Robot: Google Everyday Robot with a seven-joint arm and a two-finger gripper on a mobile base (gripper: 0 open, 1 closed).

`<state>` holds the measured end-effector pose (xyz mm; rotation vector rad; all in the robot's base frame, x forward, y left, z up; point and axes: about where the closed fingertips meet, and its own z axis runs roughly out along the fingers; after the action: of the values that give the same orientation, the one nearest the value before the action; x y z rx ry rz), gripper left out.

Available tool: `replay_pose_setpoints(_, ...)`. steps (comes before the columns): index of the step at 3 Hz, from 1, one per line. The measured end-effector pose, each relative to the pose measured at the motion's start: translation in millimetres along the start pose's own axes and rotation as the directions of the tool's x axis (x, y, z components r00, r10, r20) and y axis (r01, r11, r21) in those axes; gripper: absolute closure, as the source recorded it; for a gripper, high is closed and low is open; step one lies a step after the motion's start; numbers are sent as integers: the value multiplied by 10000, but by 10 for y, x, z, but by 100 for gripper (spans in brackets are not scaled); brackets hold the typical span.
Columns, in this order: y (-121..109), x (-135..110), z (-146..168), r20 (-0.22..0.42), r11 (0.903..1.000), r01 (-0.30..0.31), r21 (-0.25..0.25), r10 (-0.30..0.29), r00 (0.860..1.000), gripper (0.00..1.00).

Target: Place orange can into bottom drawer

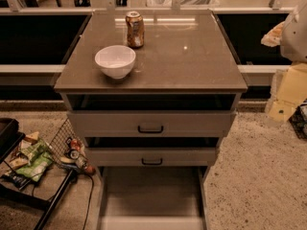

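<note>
The orange can (135, 29) stands upright near the back of the cabinet top (192, 56), behind a white bowl (115, 61). The bottom drawer (151, 195) is pulled out at the foot of the cabinet, and its flat floor is bare. A white rounded part with a pale tip, which looks like my arm and gripper (276, 34), sits at the right edge, level with the cabinet top. It is well to the right of the can and touches nothing.
The two upper drawers (150, 123) (151, 155) with black handles are slightly open. A wire rack of snack packets and small cans (48, 155) stands on the floor at the left. A counter runs behind.
</note>
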<state>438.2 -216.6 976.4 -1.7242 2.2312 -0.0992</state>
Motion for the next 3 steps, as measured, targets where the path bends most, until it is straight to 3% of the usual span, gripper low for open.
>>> replay_pose_setpoints(1, 0, 0, 0, 0, 10000, 0, 0, 0, 10000, 0)
replay_pose_setpoints(2, -338, -134, 99, 797, 9996, -30, 279, 8, 9968, 0)
replay_pose_setpoints(3, -764, -335, 216, 2157, 9973, -481, 554, 350, 9758, 0)
